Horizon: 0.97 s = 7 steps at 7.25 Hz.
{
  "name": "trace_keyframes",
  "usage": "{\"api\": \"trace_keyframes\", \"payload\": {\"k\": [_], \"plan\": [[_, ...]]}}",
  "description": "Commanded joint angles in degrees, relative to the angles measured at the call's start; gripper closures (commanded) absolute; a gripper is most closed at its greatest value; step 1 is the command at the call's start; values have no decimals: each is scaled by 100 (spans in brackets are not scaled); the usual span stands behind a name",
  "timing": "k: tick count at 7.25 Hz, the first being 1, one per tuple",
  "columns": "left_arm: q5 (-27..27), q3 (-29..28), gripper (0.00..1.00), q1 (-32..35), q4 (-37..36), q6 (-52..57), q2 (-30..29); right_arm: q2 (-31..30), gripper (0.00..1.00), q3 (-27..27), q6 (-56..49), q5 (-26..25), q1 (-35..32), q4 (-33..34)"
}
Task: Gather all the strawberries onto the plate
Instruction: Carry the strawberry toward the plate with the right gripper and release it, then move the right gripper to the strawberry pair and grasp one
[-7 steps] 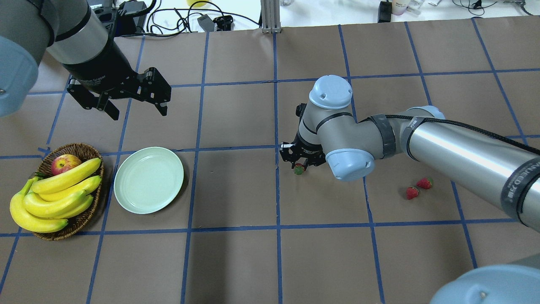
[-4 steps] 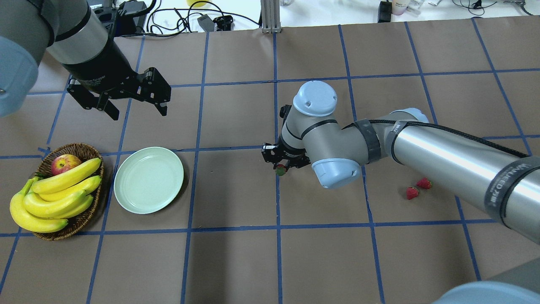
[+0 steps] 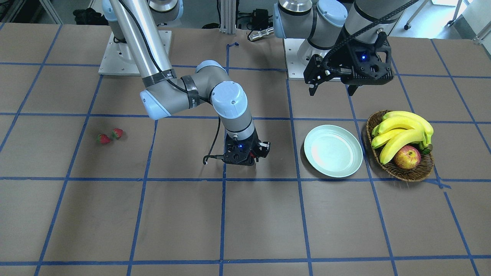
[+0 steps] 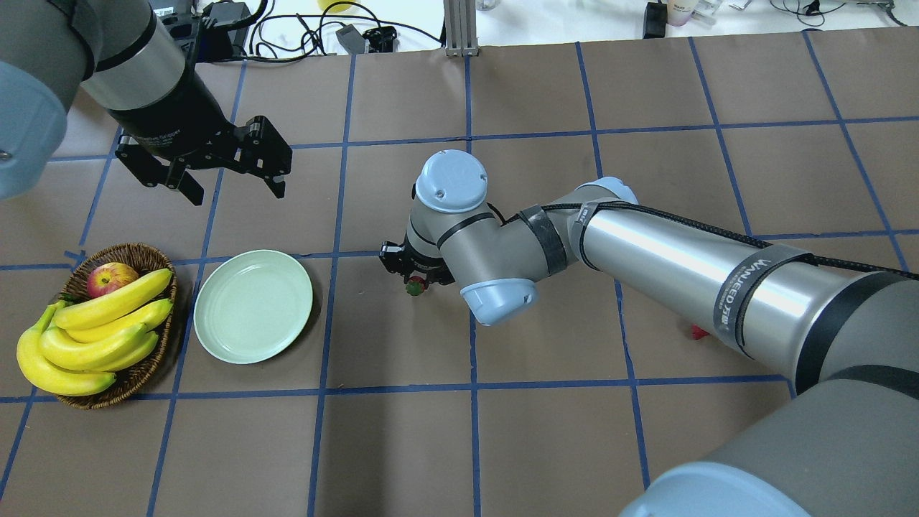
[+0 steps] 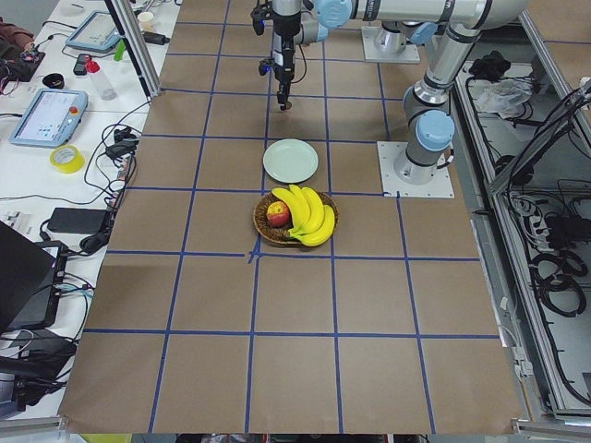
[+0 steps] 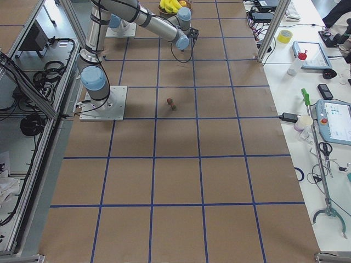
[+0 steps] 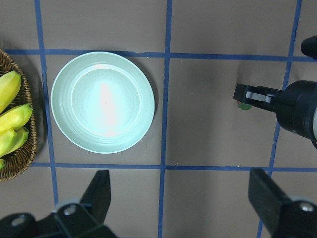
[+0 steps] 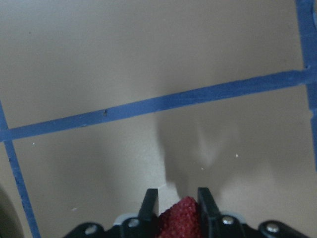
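Holding strawberry [image 8: 181,218] | right tool [image 8: 177,194] near plate [image 4: 253,305] | left tool [image 4: 237,188] spread

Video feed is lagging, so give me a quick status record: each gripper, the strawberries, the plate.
right gripper: jaws shut on one strawberry, above the table, short of the plate
left gripper: jaws open, holding nothing, raised over the table
plate: empty
loose strawberries: two, side by side on the table, on the robot's far right

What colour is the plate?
Pale mint green, plain and glossy; the plate shows best in the left wrist-mounted view.
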<state>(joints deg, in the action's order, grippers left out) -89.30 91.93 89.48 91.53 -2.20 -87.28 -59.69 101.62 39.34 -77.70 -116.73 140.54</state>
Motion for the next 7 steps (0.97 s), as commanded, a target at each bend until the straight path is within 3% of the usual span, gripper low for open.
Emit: {"api": "trace_keyframes", "payload": {"k": [1, 3, 4, 6, 7], "plan": [[9, 0, 0, 0, -4, -8, 1, -51, 0, -19, -32, -62, 1, -44], [9, 0, 0, 0, -4, -9, -8, -278, 0, 33, -459, -314, 45, -131], [0, 0, 0, 0, -4, -9, -8, -498, 0, 51, -802, -821, 210, -463], [9, 0, 0, 0, -39, 0, -17, -1033, 0, 147, -1766, -1072, 885, -1288], [9, 0, 0, 0, -39, -8, -8, -1332, 0, 313, -2173, -1063, 1315, -1388]]}}
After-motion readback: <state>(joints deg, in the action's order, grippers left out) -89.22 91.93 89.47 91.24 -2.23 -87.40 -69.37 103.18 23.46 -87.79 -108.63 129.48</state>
